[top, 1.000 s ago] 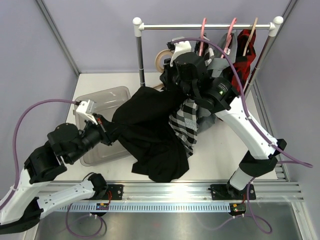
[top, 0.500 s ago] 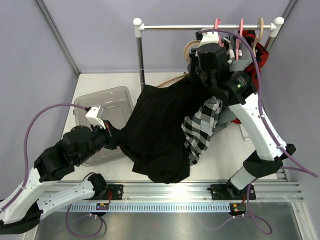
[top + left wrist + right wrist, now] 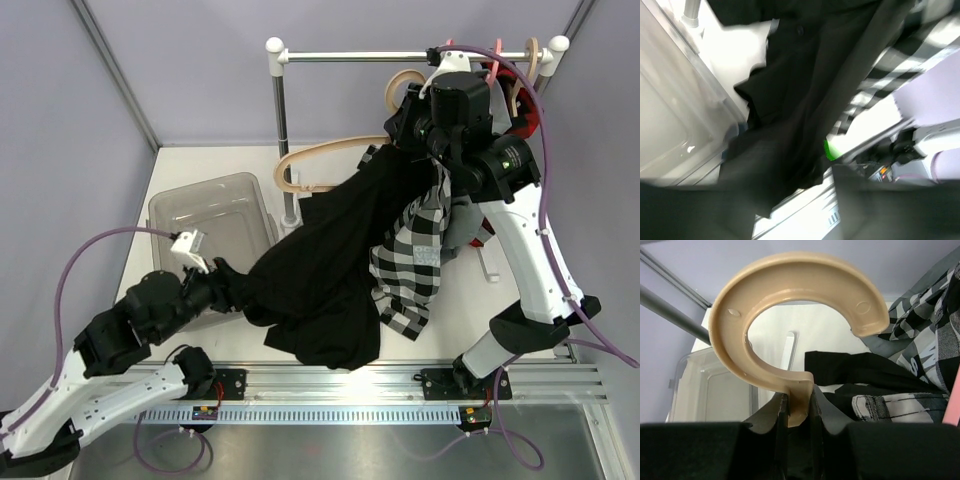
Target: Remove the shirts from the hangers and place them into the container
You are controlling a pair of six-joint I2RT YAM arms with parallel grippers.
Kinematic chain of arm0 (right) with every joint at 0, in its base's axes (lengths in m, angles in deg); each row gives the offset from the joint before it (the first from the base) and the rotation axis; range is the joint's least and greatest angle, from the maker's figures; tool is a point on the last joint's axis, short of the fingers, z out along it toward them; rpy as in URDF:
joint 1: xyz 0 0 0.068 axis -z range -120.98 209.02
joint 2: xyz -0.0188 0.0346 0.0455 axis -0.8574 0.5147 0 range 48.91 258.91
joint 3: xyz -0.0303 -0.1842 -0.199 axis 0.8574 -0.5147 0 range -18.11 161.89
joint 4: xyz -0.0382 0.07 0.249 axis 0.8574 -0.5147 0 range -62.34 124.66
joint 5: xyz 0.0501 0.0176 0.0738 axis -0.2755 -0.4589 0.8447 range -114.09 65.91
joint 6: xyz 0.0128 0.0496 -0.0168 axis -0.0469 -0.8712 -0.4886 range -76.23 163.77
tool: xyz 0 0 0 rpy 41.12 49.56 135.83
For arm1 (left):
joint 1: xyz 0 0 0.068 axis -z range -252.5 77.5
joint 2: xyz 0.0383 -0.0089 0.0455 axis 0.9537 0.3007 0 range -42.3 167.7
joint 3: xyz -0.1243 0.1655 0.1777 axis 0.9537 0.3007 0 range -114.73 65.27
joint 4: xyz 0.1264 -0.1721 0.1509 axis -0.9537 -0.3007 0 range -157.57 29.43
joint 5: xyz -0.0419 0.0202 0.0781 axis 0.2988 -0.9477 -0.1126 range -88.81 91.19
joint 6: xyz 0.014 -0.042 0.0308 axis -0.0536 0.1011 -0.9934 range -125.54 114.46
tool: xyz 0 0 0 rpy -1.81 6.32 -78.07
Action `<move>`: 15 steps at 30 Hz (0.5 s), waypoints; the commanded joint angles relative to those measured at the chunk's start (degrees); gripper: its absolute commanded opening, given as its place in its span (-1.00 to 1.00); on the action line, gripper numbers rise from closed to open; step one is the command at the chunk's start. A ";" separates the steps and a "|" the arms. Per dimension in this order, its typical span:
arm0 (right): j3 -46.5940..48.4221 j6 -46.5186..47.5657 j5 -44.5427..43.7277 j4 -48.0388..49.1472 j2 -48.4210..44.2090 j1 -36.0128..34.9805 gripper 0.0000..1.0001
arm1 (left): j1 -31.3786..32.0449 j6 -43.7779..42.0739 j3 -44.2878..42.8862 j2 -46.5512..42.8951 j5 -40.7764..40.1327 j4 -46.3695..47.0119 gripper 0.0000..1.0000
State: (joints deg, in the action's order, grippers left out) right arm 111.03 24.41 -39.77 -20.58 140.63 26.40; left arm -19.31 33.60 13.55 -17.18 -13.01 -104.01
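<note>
Gripping tan hanger (image 3: 790, 275) neck: right hand (image 3: 799, 410) | left hand (image 3: 211, 274) at black shirt (image 3: 320, 270) edge, grip unclear

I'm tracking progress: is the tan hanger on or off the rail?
Off. The right gripper clamps the tan hanger by its neck; its hook circles nothing, and the rail sits clear of it.

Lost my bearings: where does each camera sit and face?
Top external: above and behind the bases, looking down on left arm, right arm, the plain black shirt and smoky-grey plastic bin.
Left wrist: along its blurred jaws at that shirt and bin.
Right wrist: past jaws clamping the tan plastic hanger, toward the bin.
All share shirt and bin.
</note>
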 commanded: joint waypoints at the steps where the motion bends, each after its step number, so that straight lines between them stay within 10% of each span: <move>1: -4.23 4.23 6.09 8.30 -4.35 0.37 -1.00 | -0.19 -7.89 -7.13 8.17 4.08 1.93 0.46; 7: -8.90 7.92 5.49 7.87 -5.76 -4.46 -1.00 | -0.19 -22.68 -35.15 24.42 4.88 0.28 0.85; 15: -10.66 11.62 6.28 5.67 -6.20 -8.16 -1.00 | -0.19 -28.24 -45.48 32.00 7.69 0.03 0.92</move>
State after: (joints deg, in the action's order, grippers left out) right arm 100.56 33.18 -34.46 -16.60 137.16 19.61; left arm -19.33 9.80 -29.42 10.71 -8.03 -102.98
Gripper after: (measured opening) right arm 0.235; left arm 0.970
